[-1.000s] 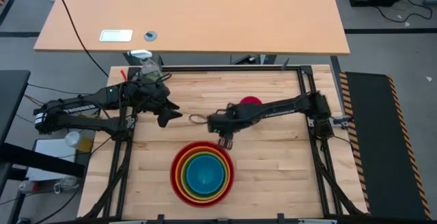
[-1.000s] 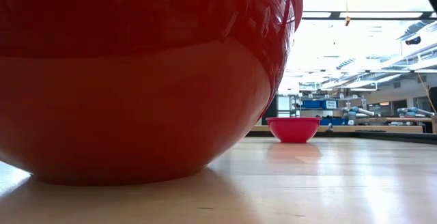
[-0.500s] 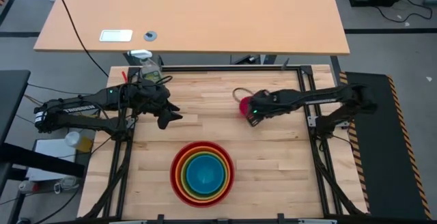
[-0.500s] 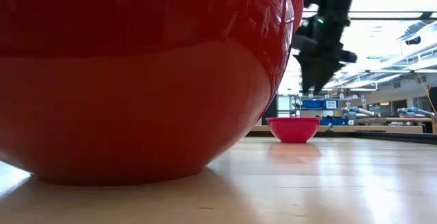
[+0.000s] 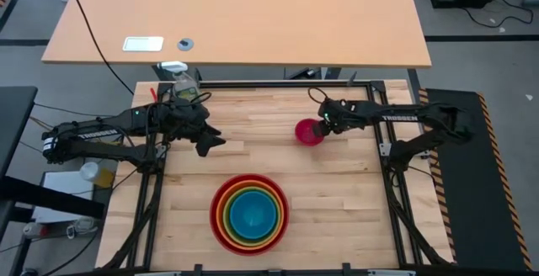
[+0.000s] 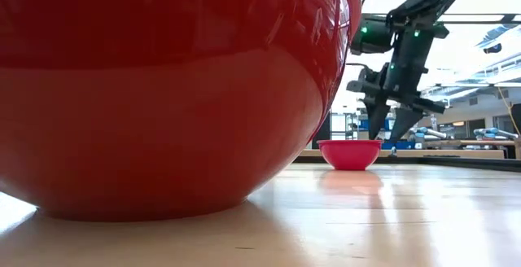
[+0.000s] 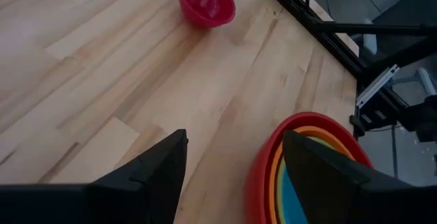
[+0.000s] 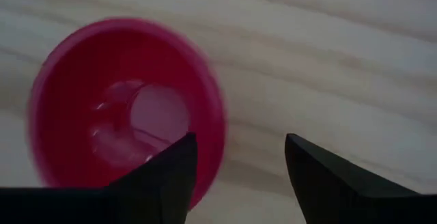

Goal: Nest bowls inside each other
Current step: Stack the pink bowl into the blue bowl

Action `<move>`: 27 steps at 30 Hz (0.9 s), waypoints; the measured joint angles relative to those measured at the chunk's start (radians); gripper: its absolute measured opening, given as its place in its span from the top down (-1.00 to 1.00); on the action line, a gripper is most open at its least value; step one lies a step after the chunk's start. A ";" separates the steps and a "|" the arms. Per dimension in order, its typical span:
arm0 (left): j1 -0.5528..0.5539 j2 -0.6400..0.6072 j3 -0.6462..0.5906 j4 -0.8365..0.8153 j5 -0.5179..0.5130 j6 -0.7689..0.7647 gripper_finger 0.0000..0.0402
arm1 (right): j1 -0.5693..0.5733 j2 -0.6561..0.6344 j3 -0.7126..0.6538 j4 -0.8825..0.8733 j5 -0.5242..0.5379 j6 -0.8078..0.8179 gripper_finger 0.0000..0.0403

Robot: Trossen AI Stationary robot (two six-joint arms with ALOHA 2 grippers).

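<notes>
Magenta pink bowl (image 5: 308, 132) alone at table's two o'clock.
Right gripper (image 5: 327, 125) hovers beside its rim, jaws released; left gripper (image 5: 210, 142) jaws released too.

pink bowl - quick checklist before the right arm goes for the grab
1. Pink bowl upright, alone on the table: ok.
2. Right gripper open: ok.
3. Fingers straddling the bowl's rim: not ok; the right wrist view shows one finger over the rim, the gripper above it.
4. Nested stack ready, blue bowl innermost and empty: ok.
5. Left gripper parked away from the stack: ok.
6. Spray bottle clear of the path: ok.
</notes>
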 joint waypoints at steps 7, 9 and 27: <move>-0.005 0.003 0.000 0.000 -0.001 -0.030 -0.22 | -0.038 0.084 -0.005 0.108 -0.043 -0.148 0.00; -0.005 0.003 0.000 0.000 -0.002 -0.049 -0.22 | -0.040 0.121 -0.005 0.131 -0.050 -0.153 0.05; -0.027 0.003 0.000 0.125 -0.002 -0.135 -0.22 | -0.042 0.203 0.006 0.329 -0.189 -0.326 0.78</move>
